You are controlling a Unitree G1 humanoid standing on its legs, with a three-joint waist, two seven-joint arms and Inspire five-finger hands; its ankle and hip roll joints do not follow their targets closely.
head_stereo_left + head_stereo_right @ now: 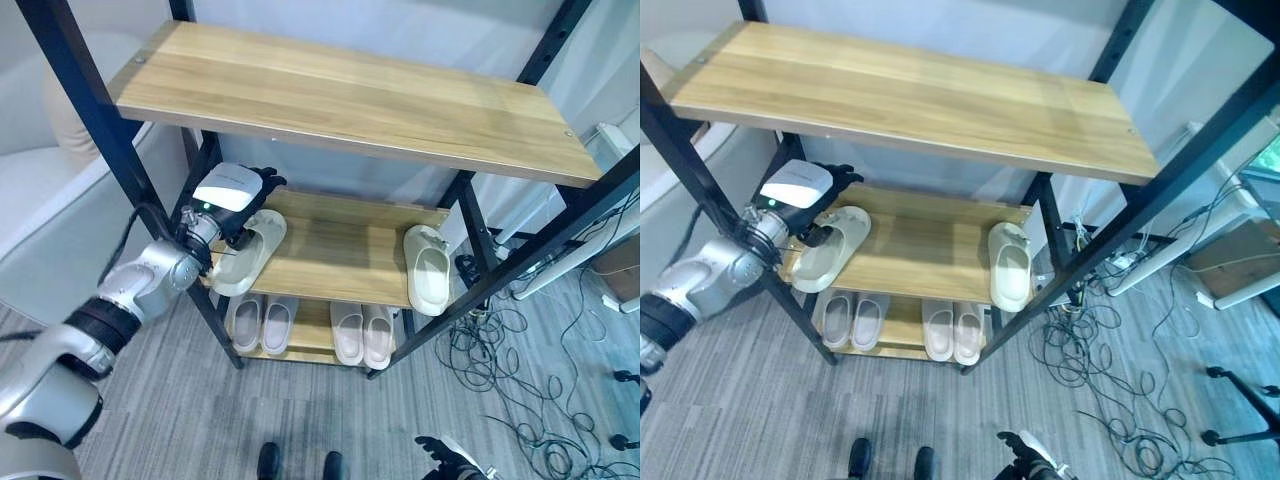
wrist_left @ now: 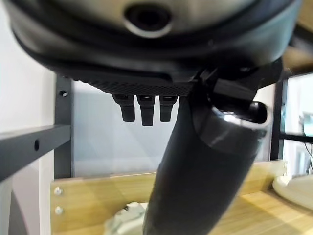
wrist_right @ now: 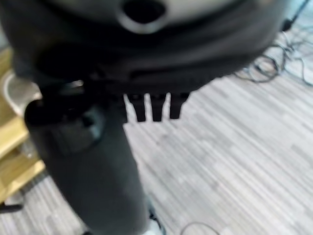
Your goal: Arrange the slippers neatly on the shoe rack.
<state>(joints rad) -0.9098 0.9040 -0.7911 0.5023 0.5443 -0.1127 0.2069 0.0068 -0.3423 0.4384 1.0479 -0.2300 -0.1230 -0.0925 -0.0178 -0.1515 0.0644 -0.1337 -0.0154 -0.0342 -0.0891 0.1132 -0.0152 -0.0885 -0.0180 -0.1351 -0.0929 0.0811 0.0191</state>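
- The left hand point(image 1: 232, 200) is reaching in from the lower left of the head views to the left end of the shoe rack's middle shelf point(image 1: 340, 250); its dark fingers are spread open in the air beyond the back end of a pale slipper point(image 1: 250, 252); in its own wrist view the fingers point(image 2: 142, 108) are hanging short and fairly straight beside the thick thumb point(image 2: 205, 171).
- That slipper is lying at an angle across the left front corner of the middle shelf, its near end sticking out past the shelf edge.
- The shoe rack point(image 1: 92, 100) is standing in the middle of the frame on grey floor, black-framed with wooden boards; the top shelf point(image 1: 350, 95) is sitting bare.
- Two pairs of pale slippers are sitting on the bottom shelf: one pair point(image 1: 262, 322) centre left, the other pair point(image 1: 363, 332) just right of it.
- A second pale slipper point(image 1: 429, 268) is resting at the right end of the middle shelf, well apart from the first, pointing front to back.
- The right hand point(image 1: 452, 460) is showing at the bottom edge, right of centre, over the floor; in its wrist view its fingers point(image 3: 155, 107) are hanging loose, holding nothing.
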